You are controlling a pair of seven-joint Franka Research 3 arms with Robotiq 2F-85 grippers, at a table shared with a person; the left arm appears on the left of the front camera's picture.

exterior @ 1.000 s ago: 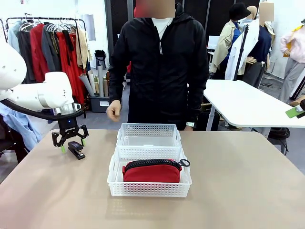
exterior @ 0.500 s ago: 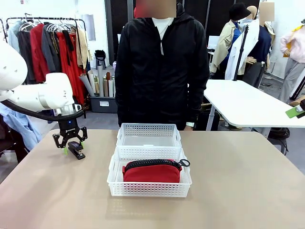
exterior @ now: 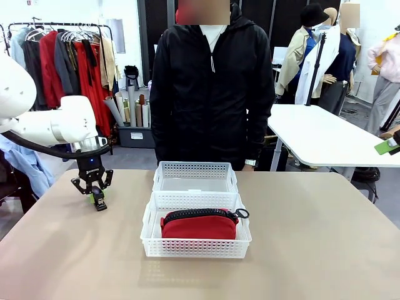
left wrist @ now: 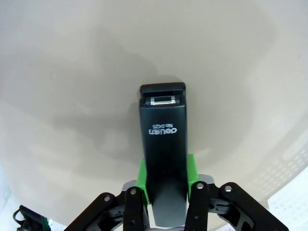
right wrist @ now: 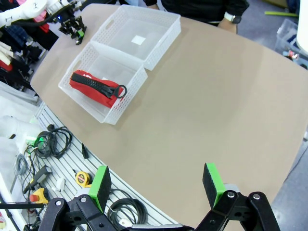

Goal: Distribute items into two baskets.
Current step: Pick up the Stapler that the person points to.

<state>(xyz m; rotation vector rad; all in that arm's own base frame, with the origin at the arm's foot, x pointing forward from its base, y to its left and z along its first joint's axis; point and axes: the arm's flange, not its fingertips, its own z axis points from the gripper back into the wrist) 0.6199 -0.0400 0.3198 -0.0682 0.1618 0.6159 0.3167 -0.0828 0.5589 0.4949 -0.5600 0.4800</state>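
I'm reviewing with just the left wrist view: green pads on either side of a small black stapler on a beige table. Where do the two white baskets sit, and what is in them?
Observer: At the middle of the beige table, the near white lattice-sided plastic basket holds a red fabric pouch with a black zipper. The matching far basket directly behind it holds no item.
Reviewer: And the stapler relative to them?
Observer: The small black stapler lies to the left of the baskets, apart from them.
Reviewer: The right arm?
Observer: The right gripper hangs open above the table, holding nothing.
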